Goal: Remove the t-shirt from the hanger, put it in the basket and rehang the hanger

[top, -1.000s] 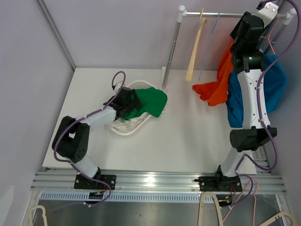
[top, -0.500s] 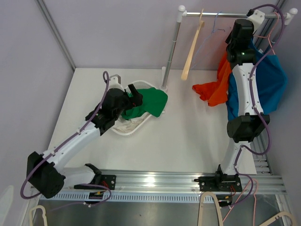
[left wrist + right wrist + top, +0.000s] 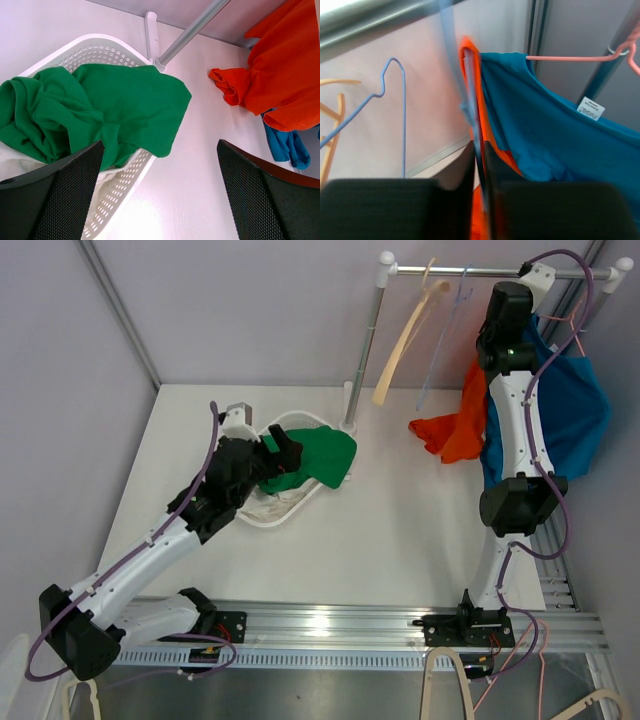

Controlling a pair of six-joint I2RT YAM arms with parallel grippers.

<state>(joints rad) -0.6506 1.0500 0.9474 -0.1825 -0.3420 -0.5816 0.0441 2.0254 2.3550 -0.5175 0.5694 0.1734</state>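
Viewing from the top, I read the left arm [image 3: 170, 530] reaching over the basket [image 3: 262, 518], which holds a green shirt [image 3: 325, 455]. The right arm [image 3: 515, 420] is raised to the rail [image 3: 470, 272], where the orange shirt [image 3: 462, 425] hangs against a blue shirt [image 3: 580, 410].

Left wrist: the left gripper [image 3: 160, 150] has its fingers wide apart above the basket, holding nothing.

Right wrist: the right gripper [image 3: 479, 150] has its fingers nearly together, with the thin blue hanger's bar between them. I cannot tell whether they clamp it.
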